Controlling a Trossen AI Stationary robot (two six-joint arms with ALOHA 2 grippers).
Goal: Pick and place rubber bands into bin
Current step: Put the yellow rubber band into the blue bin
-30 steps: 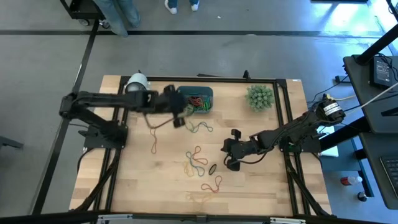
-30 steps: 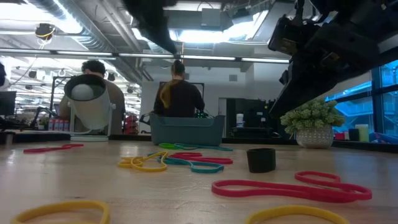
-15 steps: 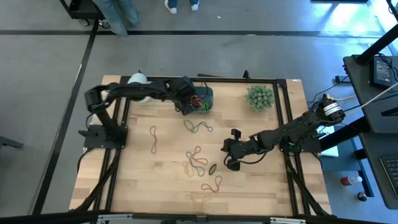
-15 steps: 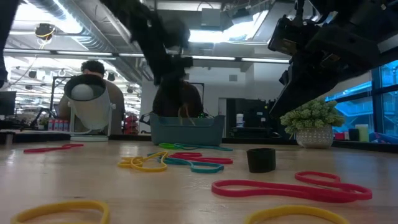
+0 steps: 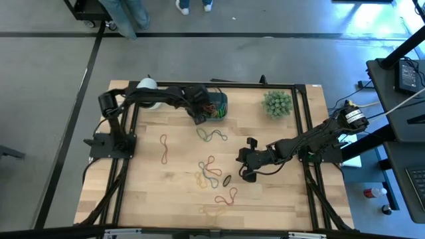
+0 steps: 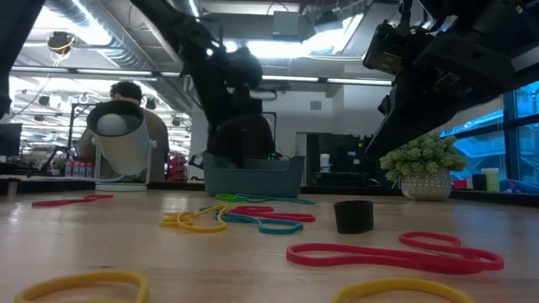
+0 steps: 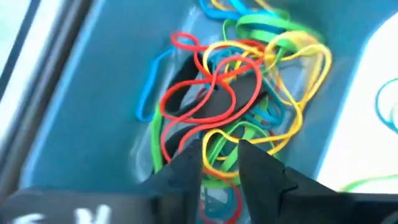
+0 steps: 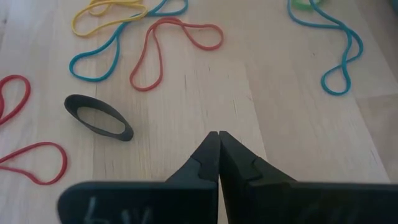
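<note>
- High view, looking straight down: the left end effector (image 5: 199, 114) reaches over the teal bin (image 5: 219, 99) at the far edge of the table (image 5: 153, 192).
- Left wrist view: its two dark fingers (image 7: 186, 171) stand apart, holding nothing, just above a tangle of red, yellow, green and blue rubber bands (image 7: 230, 93) lying inside the bin.
- More rubber bands lie loose on the table: a red one (image 5: 164, 147) to the left, a green and blue pair (image 5: 211, 135) just in front of the bin, and a mixed cluster (image 5: 211, 171) near the middle.
- The right end effector (image 5: 247, 174) rests low beside that cluster, fingers pressed together and empty, near a small black ring (image 8: 98, 117).
- A spiky green plant (image 5: 277, 103) sits at the far right of the table.
</note>
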